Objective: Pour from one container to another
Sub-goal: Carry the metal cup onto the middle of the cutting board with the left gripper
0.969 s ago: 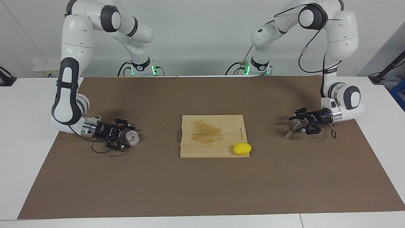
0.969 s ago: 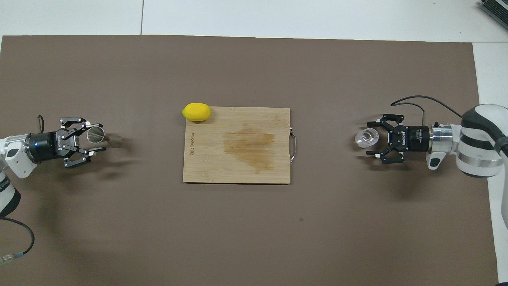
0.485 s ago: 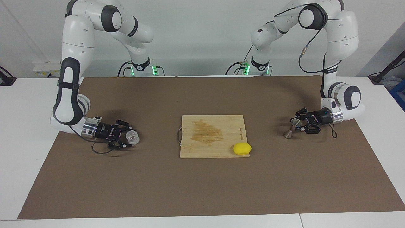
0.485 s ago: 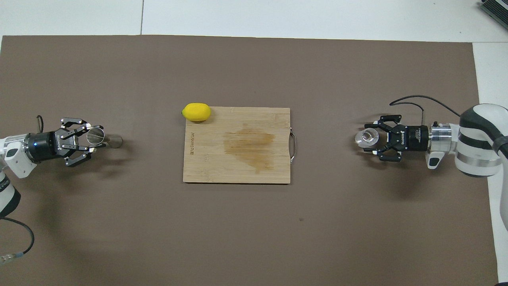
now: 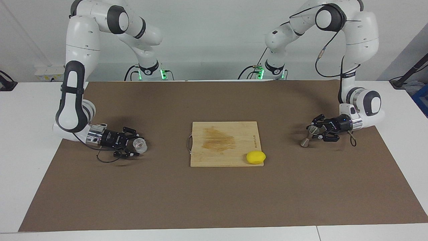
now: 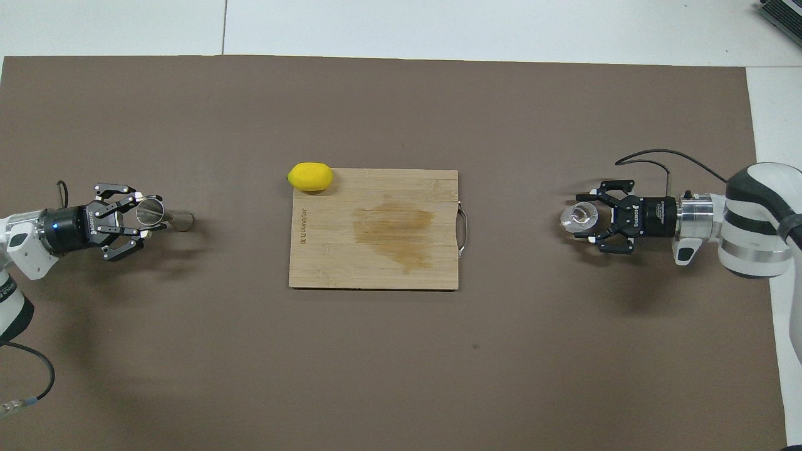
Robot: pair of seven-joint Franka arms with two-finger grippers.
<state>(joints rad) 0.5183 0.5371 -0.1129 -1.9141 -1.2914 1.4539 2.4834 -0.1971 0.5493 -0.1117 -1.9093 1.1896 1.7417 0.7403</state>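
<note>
Each arm grabs low from its own end of the bamboo cutting board (image 5: pixel 224 144): left gripper (image 5: pixel 315 131) pinches the silvery hourglass steel jigger (image 5: pixel 309 135), right gripper (image 5: pixel 133 147) clamps the small clear glass cup (image 5: pixel 140 144), so they can meet for pouring.

In the overhead view the left arm (image 6: pixel 15 250) is cut off by the picture's edge just past its wrist, and the right arm (image 6: pixel 761 228) likewise runs out of the frame, so neither base shows there. The glass cup (image 5: pixel 139 145) is partly covered by the right gripper (image 5: pixel 133 147), and whether it holds any liquid is too small to tell. The left gripper (image 5: pixel 316 131) hides the waist of the jigger (image 5: pixel 308 135), so the contact there cannot be made out.
</note>
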